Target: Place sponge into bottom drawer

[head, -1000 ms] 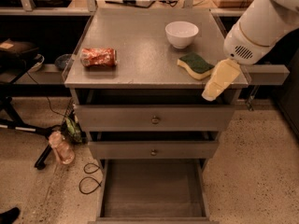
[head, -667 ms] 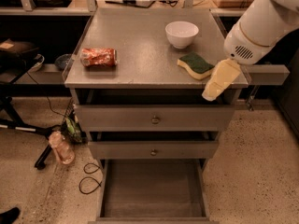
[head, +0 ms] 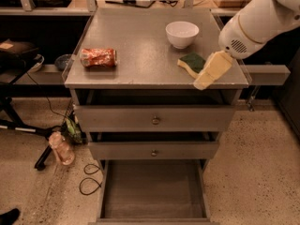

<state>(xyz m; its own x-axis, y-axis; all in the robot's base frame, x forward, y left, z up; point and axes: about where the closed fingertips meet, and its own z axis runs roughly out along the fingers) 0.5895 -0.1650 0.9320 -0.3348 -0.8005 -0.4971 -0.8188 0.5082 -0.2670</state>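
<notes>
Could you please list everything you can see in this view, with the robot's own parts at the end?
cabinet top: one, grey, centre of view
sponge: one, yellow with green layer, right front of the cabinet top
bowl: one, white, rear right of the cabinet top
drink can: one, orange-red, left side of the cabinet top
upper drawers: two, grey with round knobs, under the top
bottom drawer: one, grey, pulled open, lowest
bottle: one, clear plastic, floor left of the cabinet
cable: one, dark, floor near the bottle
arm: one, white, upper right
gripper: one, cream, just right of the sponge, at the front edge
</notes>
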